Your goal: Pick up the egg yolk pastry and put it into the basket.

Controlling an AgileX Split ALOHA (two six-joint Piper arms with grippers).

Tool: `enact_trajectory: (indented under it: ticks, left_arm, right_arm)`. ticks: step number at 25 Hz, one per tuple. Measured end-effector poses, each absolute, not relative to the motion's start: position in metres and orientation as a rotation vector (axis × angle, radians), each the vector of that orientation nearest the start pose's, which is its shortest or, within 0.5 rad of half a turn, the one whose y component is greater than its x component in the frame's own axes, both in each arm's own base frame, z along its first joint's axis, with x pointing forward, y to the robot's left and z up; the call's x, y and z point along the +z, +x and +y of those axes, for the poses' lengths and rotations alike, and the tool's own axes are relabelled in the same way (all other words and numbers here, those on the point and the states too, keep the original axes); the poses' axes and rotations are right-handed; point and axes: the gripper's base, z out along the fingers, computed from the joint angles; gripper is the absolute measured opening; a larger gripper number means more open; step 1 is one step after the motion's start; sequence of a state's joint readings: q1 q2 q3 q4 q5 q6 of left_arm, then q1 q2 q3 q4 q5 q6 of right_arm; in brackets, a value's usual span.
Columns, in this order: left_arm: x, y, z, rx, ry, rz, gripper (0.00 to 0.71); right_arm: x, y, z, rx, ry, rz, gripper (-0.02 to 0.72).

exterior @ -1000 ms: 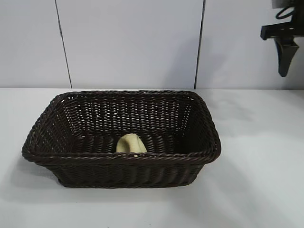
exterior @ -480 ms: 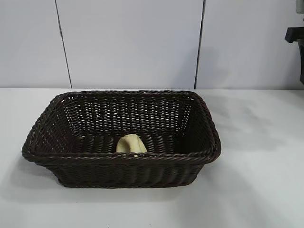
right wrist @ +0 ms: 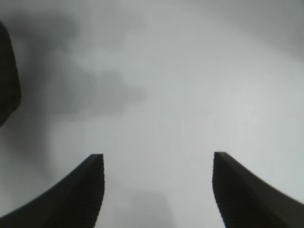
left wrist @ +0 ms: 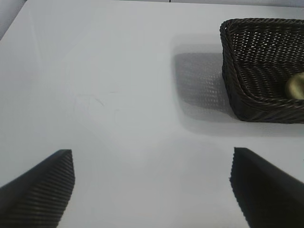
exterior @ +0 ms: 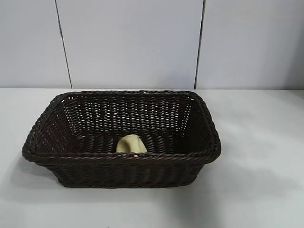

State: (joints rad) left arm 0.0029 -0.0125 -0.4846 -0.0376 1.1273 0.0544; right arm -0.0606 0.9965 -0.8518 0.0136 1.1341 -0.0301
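The small pale yellow domed egg yolk pastry (exterior: 131,144) lies inside the dark brown woven wicker basket (exterior: 118,158), seemingly against its near wall; the spread, empty left tool (left wrist: 152,183) is nearer than the spread, empty right tool (right wrist: 158,185).

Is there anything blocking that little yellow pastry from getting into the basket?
No. The pastry already lies inside the basket, on its floor near the front wall, so nothing stands between it and its goal. Both end effectors are open and empty: the left end effector hangs over bare table beside the basket, the right end effector over bare table too.
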Motion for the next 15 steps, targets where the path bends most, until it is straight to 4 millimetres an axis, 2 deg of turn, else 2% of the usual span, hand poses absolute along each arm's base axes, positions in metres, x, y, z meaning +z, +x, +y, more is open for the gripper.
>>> enact_trajectory:
  ticks: [9,15]
  left_arm:
    - [0.268,-0.008,-0.003,-0.011,0.058,2.112,0.646]
    - [0.268,-0.008,-0.003,-0.011,0.058,2.112,0.646]
  right_arm:
    - [0.262,0.084,-0.003,-0.004,0.046,2.57,0.476]
    - [0.265,0.058,-0.002,-0.011,0.042,2.427,0.476]
